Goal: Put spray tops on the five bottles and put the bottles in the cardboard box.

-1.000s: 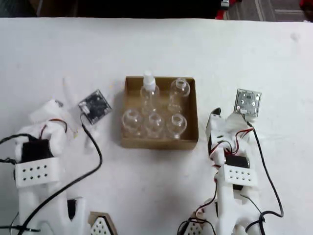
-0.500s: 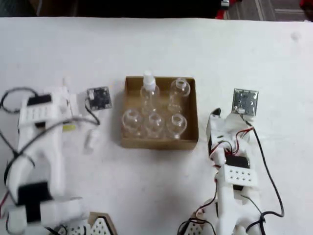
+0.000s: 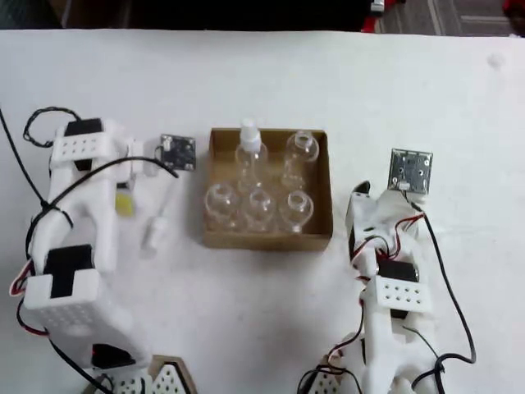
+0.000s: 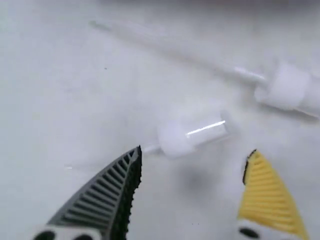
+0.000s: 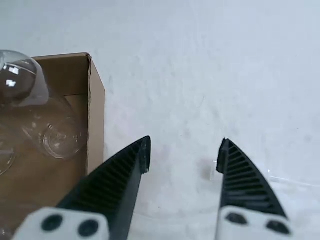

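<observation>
My left gripper [image 4: 194, 152] hangs over the white table [image 3: 344, 82] with its fingers spread apart and nothing between them. A loose spray top [image 4: 192, 134] lies on its side just beyond the two tips, and a second spray top [image 4: 287, 90] lies near it. My right gripper [image 5: 184, 144] is also spread wide and empty, above the table just beside the cardboard box [image 3: 267, 240]. The five bottles [image 3: 295, 207] stand inside that box; the capped bottle [image 3: 250, 152] in the back row wears a white spray top and the other four have open necks.
</observation>
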Tool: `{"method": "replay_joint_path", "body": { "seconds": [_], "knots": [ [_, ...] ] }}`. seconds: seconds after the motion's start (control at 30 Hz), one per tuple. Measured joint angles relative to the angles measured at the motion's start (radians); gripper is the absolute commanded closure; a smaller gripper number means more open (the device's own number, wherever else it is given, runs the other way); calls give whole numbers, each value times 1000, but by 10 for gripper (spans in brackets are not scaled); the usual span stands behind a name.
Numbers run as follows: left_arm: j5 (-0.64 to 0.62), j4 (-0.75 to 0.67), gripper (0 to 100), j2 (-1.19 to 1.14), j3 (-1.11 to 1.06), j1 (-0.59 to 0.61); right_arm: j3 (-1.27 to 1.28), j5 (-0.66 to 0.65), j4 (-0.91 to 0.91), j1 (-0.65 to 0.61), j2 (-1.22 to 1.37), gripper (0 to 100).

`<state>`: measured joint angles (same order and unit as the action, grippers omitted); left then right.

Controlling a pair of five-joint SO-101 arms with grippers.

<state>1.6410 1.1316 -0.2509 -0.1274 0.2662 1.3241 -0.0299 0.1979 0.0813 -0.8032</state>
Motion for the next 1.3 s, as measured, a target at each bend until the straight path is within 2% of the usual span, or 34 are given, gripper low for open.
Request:
{"method": "replay_joint_path", "body": {
  "seconds": [0.17, 0.43, 0.8, 1.13, 1.3],
  "knots": [
    [91, -14, 710, -2, -6, -17, 0, 0, 0, 0, 0, 800],
    [221, -239, 710, -2, -172, 20, 0, 0, 0, 0, 0, 800],
    [236, -264, 714, -2, -198, -6, 0, 0, 0, 0, 0, 800],
    [241, -256, 911, -78, -198, -15, 0, 0, 0, 0, 0, 800],
    [242, -253, 941, -89, -196, -14, 0, 0, 0, 0, 0, 800]
  ]
}}
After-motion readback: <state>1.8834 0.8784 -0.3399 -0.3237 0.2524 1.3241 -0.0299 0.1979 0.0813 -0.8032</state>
